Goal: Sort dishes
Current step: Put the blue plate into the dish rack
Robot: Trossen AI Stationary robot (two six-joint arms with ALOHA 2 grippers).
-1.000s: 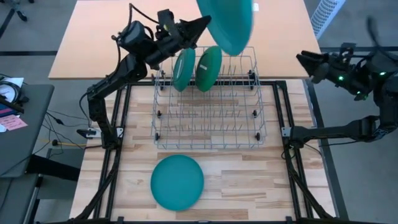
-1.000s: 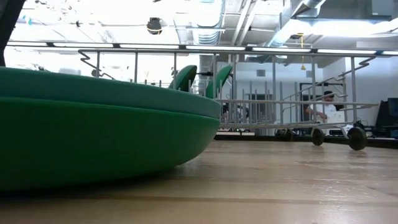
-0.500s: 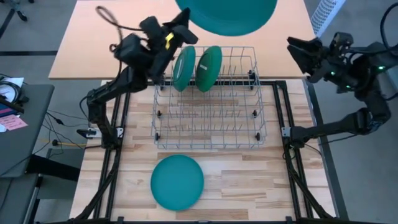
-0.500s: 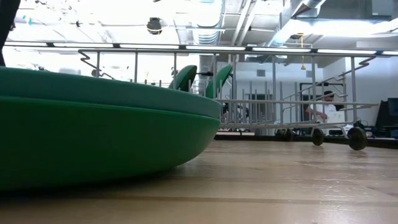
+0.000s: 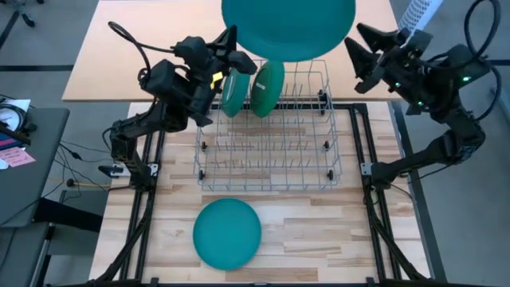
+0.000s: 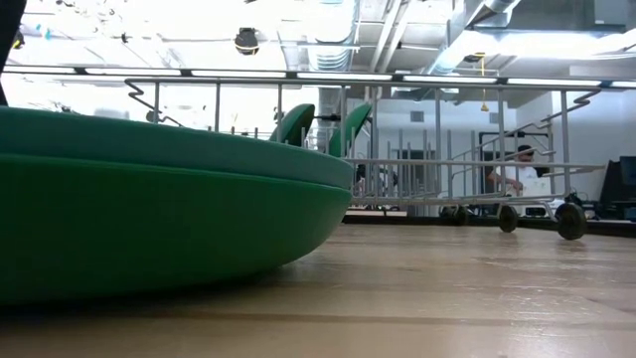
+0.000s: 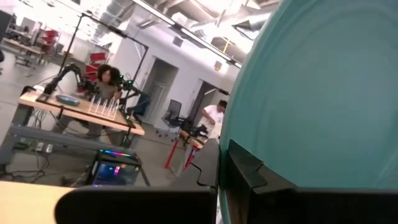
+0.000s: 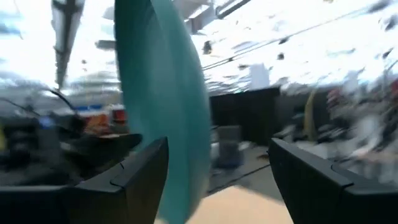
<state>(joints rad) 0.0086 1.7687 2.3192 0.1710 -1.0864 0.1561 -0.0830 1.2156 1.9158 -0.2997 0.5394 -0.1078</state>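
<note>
L gripper (image 5: 233,49) jaws clamped on the rim of a teal plate (image 5: 288,28), holding it raised high above the far side of the wire rack (image 5: 267,127); in the high view the plate looms large toward the camera & covers the rack's far edge. L wrist view: the plate (image 7: 323,93) fills the right part of the frame, a dark finger (image 7: 245,171) pressed against its face. L arm is bent, elbow out over the table's left rail, forearm angled up toward the rack's far-left corner.

R gripper (image 5: 360,54) jaws spread wide, nothing between them, fingertips aimed at the held plate's right edge, near but apart as far as the high view shows. R wrist view: plate (image 8: 171,106) seen edge-on, just beside one finger (image 8: 140,177), the other finger well apart; can't tell if there's contact. R arm reaches in from the table's right side, elbow low by the right rail, wrist high.

Two dark green plates (image 5: 251,86) stand on edge in the rack's far-left slots, side by side, tilted a bit. Another teal plate (image 5: 227,233) lies flat on the wood table (image 5: 319,231), near side, in front of the rack; it fills the low view's left half (image 6: 149,219), w/ the rack & upright plates behind it. People show in the room beyond the table.
</note>
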